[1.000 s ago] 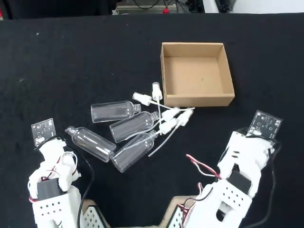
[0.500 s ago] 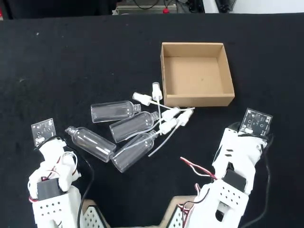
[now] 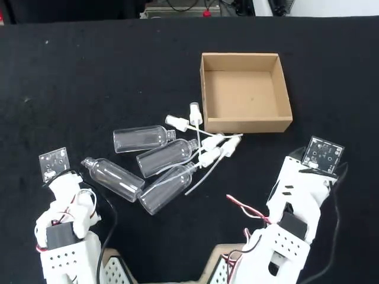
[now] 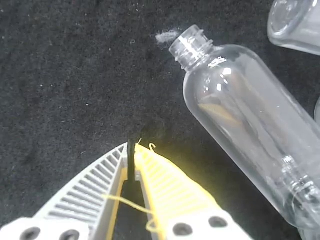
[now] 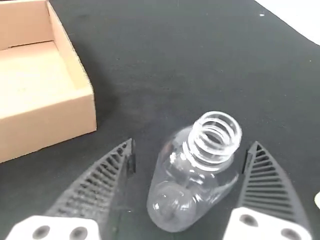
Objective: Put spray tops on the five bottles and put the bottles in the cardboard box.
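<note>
cardboard box (image 3: 203, 89): upright, top open, no bottle in it yet; ahead and left of the right arm
loose bottles (image 3: 166, 155): four, uncapped, lying in a cluster between the arms
fifth bottle (image 5: 195, 170): stands upright between the right jaws, threaded neck pointing up
right gripper (image 5: 193, 146): spread wide, one finger either side of it, gripping nothing; I judge closing would take it
left gripper (image 4: 132, 150): fingers together, holding nothing; nearest bottle (image 4: 240, 115) lies just beside the tip
spray tops (image 3: 213, 145): heaped at the box's near left corner, nearer the right arm
</note>
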### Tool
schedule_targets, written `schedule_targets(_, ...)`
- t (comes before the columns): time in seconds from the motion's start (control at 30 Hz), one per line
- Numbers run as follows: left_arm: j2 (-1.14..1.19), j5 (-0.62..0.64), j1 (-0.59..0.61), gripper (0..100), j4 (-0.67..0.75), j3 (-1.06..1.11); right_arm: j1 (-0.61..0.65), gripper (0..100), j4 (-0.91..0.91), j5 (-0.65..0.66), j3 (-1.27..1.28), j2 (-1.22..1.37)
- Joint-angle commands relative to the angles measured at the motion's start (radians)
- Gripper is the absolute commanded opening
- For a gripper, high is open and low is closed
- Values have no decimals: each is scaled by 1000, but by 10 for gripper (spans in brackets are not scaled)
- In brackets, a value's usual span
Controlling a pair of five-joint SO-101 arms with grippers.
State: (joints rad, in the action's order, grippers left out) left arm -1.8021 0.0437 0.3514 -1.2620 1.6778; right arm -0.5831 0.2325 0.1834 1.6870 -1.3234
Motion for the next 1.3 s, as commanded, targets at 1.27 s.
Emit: schedule_targets(1.27,-3,-2,-8,30,-3,22,-178,182,118,-66,-131,5)
